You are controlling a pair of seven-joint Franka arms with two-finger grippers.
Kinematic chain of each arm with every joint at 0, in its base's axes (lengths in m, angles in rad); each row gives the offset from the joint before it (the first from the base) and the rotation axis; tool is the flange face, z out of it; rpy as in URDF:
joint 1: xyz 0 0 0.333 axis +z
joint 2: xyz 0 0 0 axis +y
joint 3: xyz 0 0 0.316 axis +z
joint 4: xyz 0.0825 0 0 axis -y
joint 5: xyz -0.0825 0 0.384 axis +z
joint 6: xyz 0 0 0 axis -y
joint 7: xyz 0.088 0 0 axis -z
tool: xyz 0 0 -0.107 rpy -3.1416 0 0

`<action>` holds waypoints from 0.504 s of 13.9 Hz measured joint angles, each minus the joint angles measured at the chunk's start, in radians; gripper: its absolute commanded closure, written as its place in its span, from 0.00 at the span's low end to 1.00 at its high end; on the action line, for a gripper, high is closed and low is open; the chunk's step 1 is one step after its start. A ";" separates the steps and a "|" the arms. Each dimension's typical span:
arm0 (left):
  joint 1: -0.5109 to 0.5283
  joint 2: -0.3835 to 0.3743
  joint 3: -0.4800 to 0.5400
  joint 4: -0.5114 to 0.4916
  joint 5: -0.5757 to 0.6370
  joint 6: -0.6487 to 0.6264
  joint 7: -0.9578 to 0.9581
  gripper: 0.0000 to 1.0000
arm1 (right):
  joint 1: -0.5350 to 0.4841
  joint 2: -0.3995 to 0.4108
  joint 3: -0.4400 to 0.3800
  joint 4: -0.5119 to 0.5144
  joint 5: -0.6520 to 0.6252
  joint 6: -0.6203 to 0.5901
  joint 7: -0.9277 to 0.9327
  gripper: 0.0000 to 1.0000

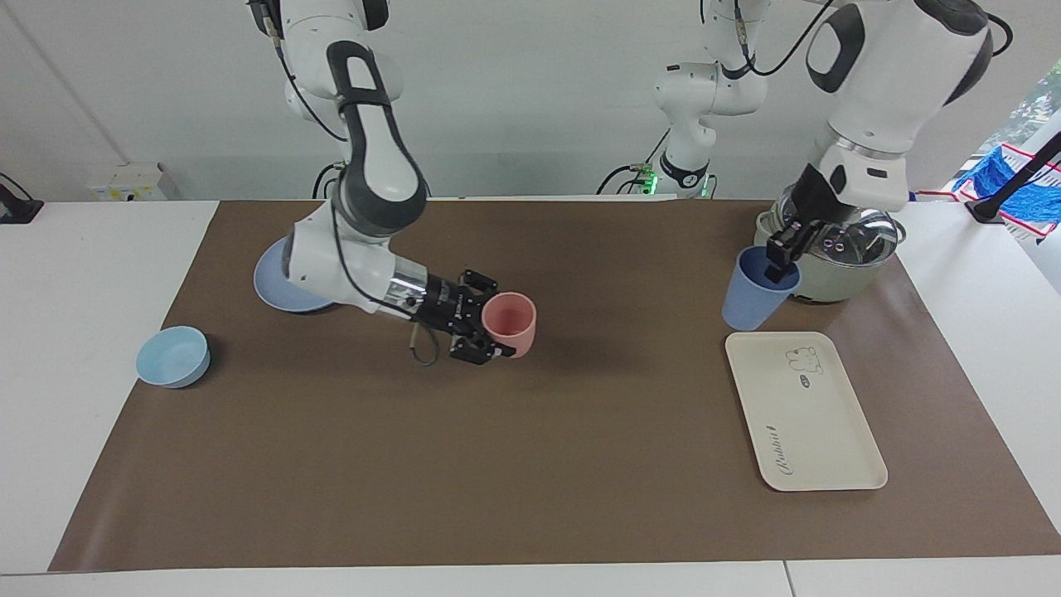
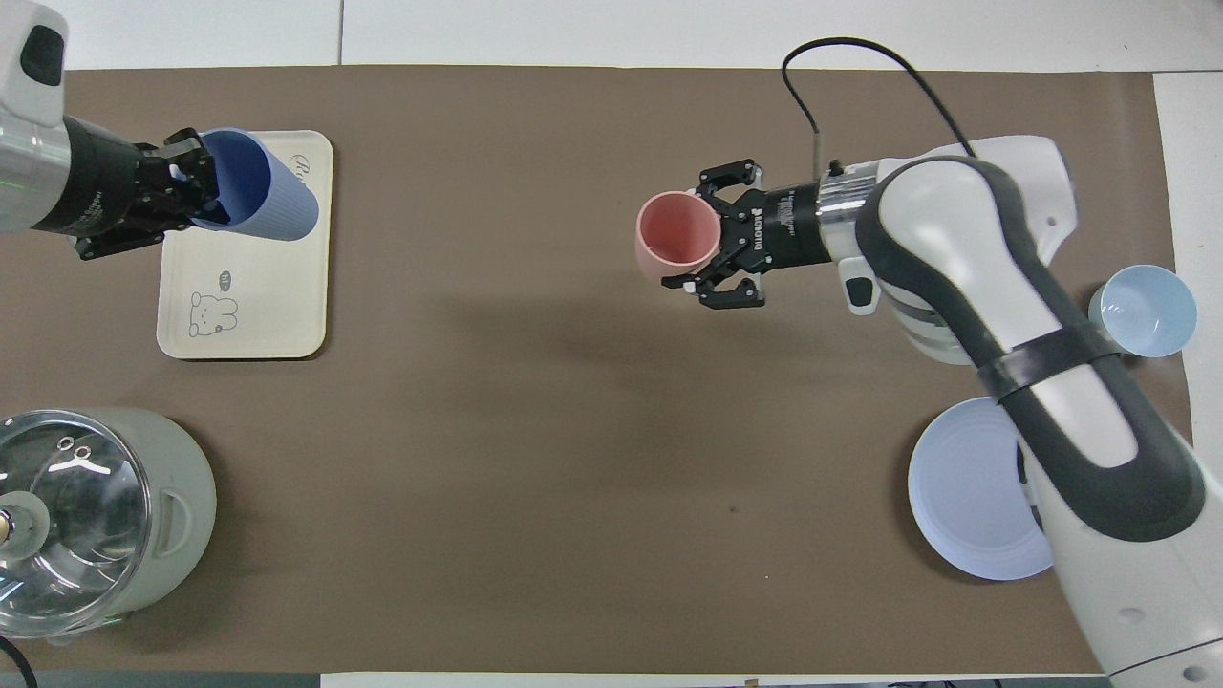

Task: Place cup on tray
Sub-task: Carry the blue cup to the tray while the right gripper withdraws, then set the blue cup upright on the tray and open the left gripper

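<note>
The left gripper (image 1: pixel 782 264) is clamped on the rim of the blue cup (image 1: pixel 753 292), one finger inside the mouth and one outside, and holds it tilted in the air. In the overhead view the cup covers the farther end of the cream tray (image 2: pixel 287 325); in the facing view it hangs at the tray's end nearest the lidded pot (image 1: pixel 829 240). The right gripper (image 1: pixel 491 325), closed on the pink cup (image 1: pixel 510 322), holds it near the table's middle, with the blue plate (image 2: pixel 965 497) and the bowl (image 1: pixel 172 356) toward the right arm's end.

"Rabbit" in script on the tray (image 1: pixel 816 431); "ROBOTIQ" on the right pincer (image 2: pixel 712 250).
</note>
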 measured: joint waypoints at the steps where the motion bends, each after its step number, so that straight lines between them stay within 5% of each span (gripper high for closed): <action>1: 0.028 0.003 0.001 -0.050 -0.001 0.051 0.043 1.00 | -0.059 -0.005 -0.001 -0.002 -0.043 -0.059 -0.036 1.00; 7: 0.120 0.079 0.002 -0.324 -0.002 0.389 0.234 1.00 | -0.381 -0.008 -0.002 -0.013 -0.238 -0.339 -0.312 1.00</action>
